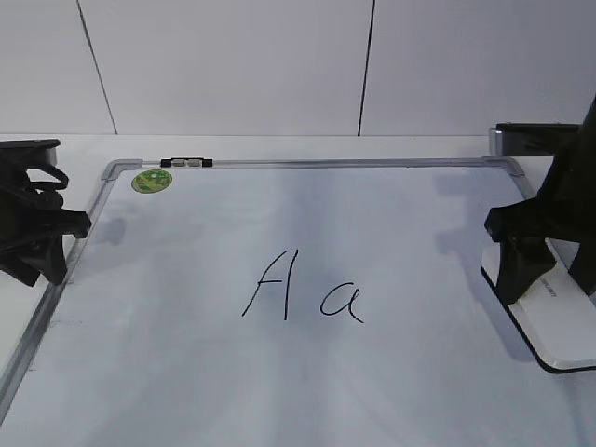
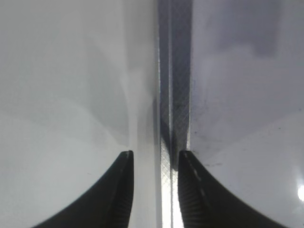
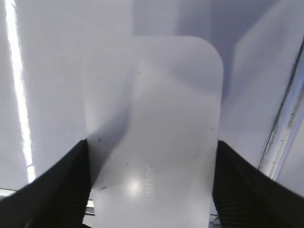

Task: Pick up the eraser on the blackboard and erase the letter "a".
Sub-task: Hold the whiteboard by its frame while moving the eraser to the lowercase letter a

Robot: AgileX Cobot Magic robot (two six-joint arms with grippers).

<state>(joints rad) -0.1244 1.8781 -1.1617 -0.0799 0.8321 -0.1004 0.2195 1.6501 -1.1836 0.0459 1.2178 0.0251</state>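
The blackboard (image 1: 279, 214) lies flat and fills the table. The small cursive letter "a" (image 1: 342, 303) is written near its middle, right of a taller slanted "A" (image 1: 272, 284). The white eraser (image 1: 559, 326) with a black base is held up off the board at the board's right edge. My right gripper (image 1: 548, 279) holds it. In the right wrist view both fingers (image 3: 152, 152) touch the eraser's (image 3: 156, 118) long sides. My left gripper (image 1: 47, 251) is open and empty over the board's left frame (image 2: 171, 95), which runs between its fingers (image 2: 154, 154).
A round green sticker (image 1: 152, 181) sits near the board's far left corner. A small black-and-white clip (image 1: 186, 163) is on the far frame. A white wall closes the back.
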